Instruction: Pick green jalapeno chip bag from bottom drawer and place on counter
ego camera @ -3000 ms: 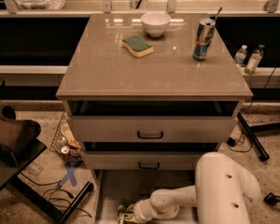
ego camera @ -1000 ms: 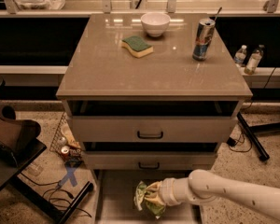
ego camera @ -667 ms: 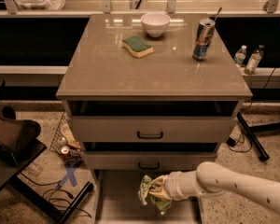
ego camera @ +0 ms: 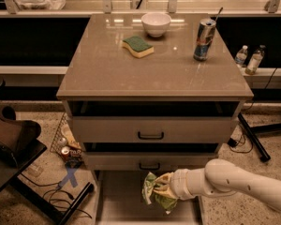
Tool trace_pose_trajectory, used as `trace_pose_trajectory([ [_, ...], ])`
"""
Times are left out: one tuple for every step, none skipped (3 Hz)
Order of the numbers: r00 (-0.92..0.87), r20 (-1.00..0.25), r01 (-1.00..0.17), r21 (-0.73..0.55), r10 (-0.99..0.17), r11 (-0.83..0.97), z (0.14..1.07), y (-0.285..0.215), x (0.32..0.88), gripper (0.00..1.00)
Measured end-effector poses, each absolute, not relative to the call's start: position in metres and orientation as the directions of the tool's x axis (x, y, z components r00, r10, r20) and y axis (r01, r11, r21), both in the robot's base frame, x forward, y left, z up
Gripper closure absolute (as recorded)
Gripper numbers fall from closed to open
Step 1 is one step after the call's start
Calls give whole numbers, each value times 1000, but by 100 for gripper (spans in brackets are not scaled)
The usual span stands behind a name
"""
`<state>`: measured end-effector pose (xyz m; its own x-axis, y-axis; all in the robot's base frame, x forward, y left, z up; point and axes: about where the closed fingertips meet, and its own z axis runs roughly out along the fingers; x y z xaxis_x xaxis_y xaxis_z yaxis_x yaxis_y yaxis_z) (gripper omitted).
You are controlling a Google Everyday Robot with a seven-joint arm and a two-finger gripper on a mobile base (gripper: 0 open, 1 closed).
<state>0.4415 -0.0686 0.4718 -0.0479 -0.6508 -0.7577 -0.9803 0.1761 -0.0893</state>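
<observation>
My gripper (ego camera: 160, 189) is shut on the green jalapeno chip bag (ego camera: 152, 193), a crumpled green and whitish foil bag. It holds the bag in the air above the open bottom drawer (ego camera: 122, 205), just below the front of the middle drawer. My white arm reaches in from the lower right. The counter (ego camera: 131, 69) is the glossy beige top of the cabinet, well above the gripper.
On the counter stand a white bowl (ego camera: 155, 23), a green-topped yellow sponge (ego camera: 137, 46) and a drink can (ego camera: 204, 39). The two upper drawers with black handles (ego camera: 150, 135) stick out slightly. Clutter and cables lie on the floor at the left; two bottles (ego camera: 248, 59) stand at the right.
My gripper has risen out of the bottom drawer with the chip bag in it and moved up and a little right, toward the cabinet front.
</observation>
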Motion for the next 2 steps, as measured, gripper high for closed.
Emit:
trace_pose_trajectory([
  [-53,-762,-978,-90,-645,187,514,-73,452,100],
  [-56,-757,-971,-111,-651,213,570,-83,464,100],
])
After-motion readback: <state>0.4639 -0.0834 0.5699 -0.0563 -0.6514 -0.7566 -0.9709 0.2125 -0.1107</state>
